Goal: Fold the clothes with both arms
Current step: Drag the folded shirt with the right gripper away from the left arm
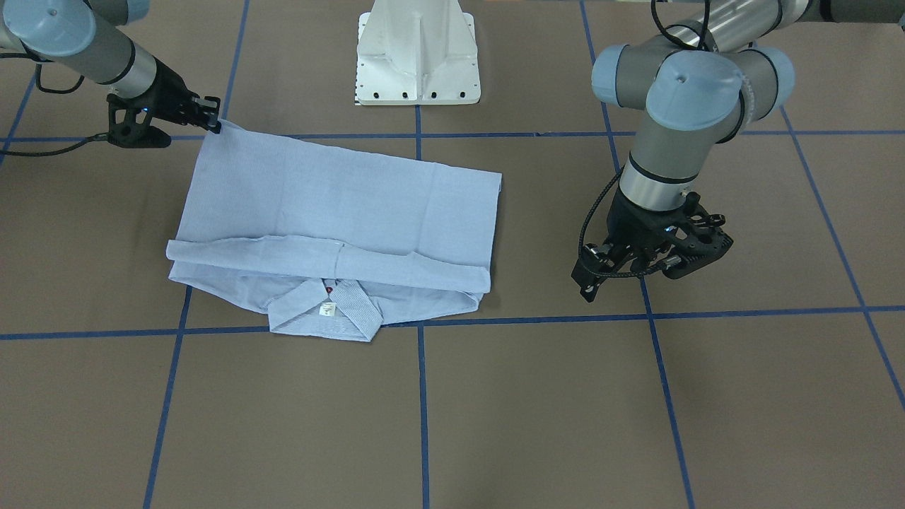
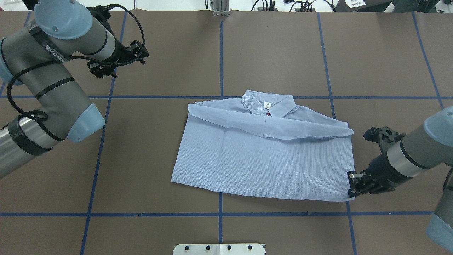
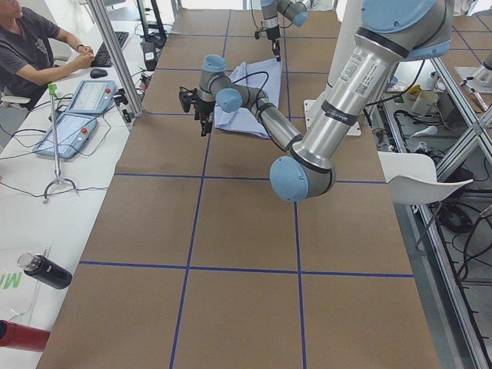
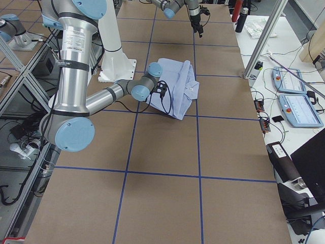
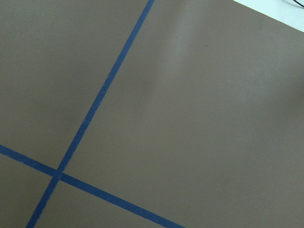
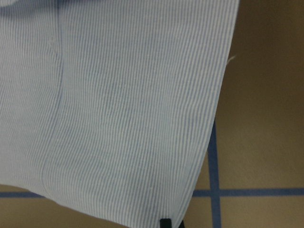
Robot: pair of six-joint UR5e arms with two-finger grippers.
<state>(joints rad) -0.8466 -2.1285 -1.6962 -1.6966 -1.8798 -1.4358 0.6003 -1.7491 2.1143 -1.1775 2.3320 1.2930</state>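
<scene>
Two arms at the table (image 2: pixel 283 46), one shirt (image 2: pixel 262 163) between them. Shirt lies near the table's middle, across a blue tape line (image 2: pixel 221 53), folded into a rough rectangle. Collar (image 2: pixel 268 101) sits on the edge away from the robot, white neck label (image 2: pixel 268 105) showing, a red button (image 2: pixel 268 114) just below it. Both sleeves are folded across the chest and meet under the collar. Hem edge faces the robot's white pedestal base (image 1: pixel 418 53).

Right fingers (image 2: pixel 352 175) are clenched on the shirt's hem corner, on the robot's right side. The right wrist view is mostly striped cloth, with a bit of black finger at the cloth's lower edge. Rest of the shirt lies flat on the table.

Left fingers (image 2: pixel 136 47) are spread and empty, held above bare table, well apart from the shirt and beyond its far left corner. Left wrist view shows brown table surface and crossing blue tape.
</scene>
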